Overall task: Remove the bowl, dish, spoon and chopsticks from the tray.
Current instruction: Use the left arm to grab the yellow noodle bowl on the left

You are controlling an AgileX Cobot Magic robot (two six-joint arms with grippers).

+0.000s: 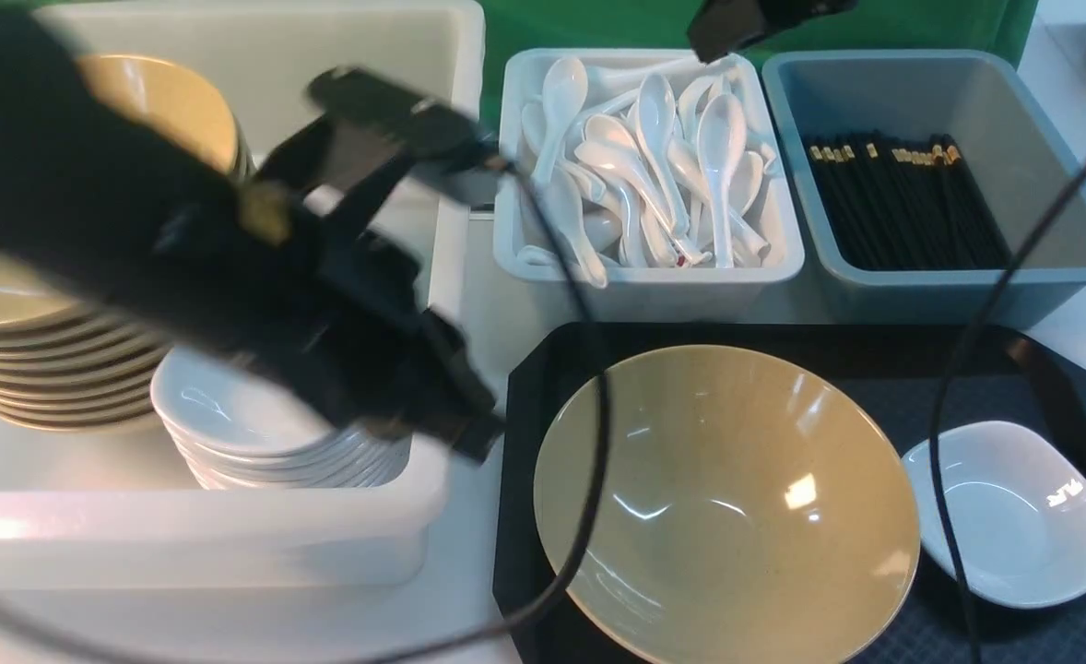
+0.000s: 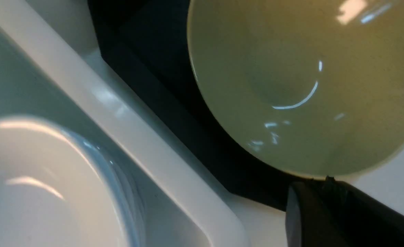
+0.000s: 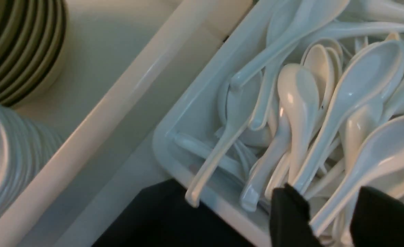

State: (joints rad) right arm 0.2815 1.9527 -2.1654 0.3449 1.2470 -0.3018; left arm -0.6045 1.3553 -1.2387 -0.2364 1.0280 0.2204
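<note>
The tan bowl [image 1: 727,507] sits on the left half of the black tray [image 1: 1041,369], with the small white dish [image 1: 1013,516] to its right. No spoon or chopsticks show on the tray. My left gripper [image 1: 469,429] is blurred, above the gap between the white tub and the tray. In the left wrist view it [image 2: 327,181] looks shut and empty, just off the bowl's [image 2: 301,79] rim. My right gripper [image 1: 718,37] hangs open over the spoon tub. In the right wrist view its fingers [image 3: 291,219] stand apart above loose spoons [image 3: 356,103].
A big white tub [image 1: 451,240] on the left holds stacked tan bowls [image 1: 54,369] and stacked white dishes [image 1: 257,433]. Behind the tray stand a pale tub of white spoons [image 1: 654,166] and a grey-blue tub of black chopsticks [image 1: 903,203]. Cables cross over the tray.
</note>
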